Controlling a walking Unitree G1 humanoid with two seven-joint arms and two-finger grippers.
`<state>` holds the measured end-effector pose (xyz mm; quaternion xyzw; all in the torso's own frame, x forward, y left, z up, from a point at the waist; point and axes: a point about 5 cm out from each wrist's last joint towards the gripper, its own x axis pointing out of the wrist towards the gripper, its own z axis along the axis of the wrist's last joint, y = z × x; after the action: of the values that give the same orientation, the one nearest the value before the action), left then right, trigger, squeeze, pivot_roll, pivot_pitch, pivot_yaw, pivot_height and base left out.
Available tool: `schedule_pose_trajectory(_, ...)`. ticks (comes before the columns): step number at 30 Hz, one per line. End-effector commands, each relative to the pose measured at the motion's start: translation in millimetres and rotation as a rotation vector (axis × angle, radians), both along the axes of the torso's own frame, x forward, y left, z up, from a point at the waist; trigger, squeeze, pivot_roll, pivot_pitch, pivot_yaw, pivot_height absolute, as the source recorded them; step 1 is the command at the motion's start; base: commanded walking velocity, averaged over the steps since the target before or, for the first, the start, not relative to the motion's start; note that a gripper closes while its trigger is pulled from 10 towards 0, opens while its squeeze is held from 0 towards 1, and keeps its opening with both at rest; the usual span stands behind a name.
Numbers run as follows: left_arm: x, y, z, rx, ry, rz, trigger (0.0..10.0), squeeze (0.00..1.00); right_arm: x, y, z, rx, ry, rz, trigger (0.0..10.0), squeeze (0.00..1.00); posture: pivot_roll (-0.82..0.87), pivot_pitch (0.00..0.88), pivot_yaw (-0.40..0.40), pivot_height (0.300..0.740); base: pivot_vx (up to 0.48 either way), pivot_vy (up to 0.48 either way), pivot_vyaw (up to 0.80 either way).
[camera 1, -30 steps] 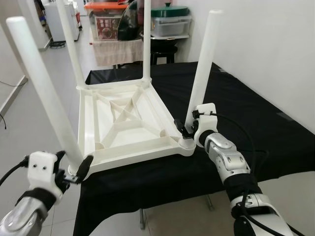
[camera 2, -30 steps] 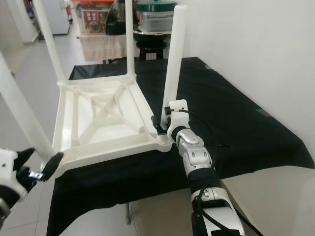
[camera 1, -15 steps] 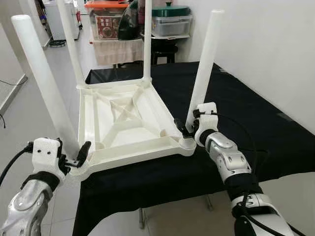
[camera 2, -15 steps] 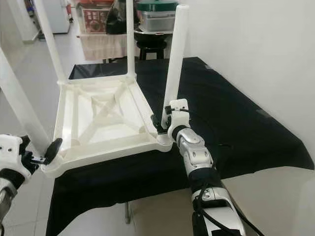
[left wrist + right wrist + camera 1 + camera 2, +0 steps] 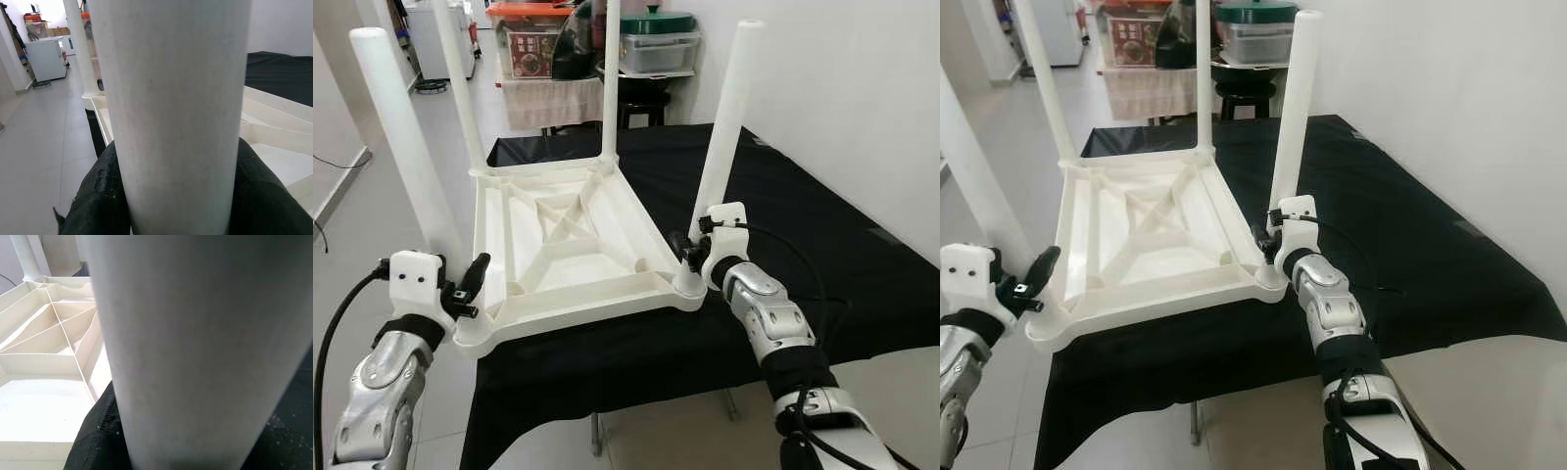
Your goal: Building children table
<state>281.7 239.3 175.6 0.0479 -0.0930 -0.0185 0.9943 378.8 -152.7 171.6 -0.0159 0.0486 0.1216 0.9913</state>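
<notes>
Where it hung lower, left gripper (image 5: pixel 470 286) now clasps near-left leg (image 5: pixel 406 157).

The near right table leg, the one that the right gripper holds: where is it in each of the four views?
Left eye view: near right table leg rises right of centre, right gripper at its base.
Right eye view: upright at centre.
Left wrist view: not this leg; the near left leg is there.
Right wrist view: close up, between the fingers.
Shared landmark: the ribbed white tabletop underside.

Bright even indoor light; head views sharp; wrist views soft, close leg (image 5: pixel 176 117) defocused.
</notes>
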Motion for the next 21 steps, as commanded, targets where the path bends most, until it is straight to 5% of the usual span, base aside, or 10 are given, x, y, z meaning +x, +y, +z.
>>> schedule_pose_trajectory(1,3.1,-2.4,-0.2,0.023,-0.002,-0.008,0.0,0.0,-1.7,-1.5,1.8,0.006,-0.018,-0.001,0.0,0.0,0.05,0.0,-0.045,0.74,0.0,0.0,0.0)
schedule_pose_trajectory(16,14.0,-22.9,12.7,-0.008,-0.029,-0.181,0.0,0.0,-16.2,-33.5,1.5,-0.006,-0.034,-0.148,0.0,0.0,0.03,0.0,-0.04,0.74,0.0,0.0,0.0)
schedule_pose_trajectory(21,21.0,-41.7,48.2,-0.005,-0.114,-0.349,0.0,0.0,-18.6,-49.2,7.8,-0.001,-0.057,-0.247,0.0,0.0,0.03,0.0,-0.036,0.74,0.0,0.0,0.0)
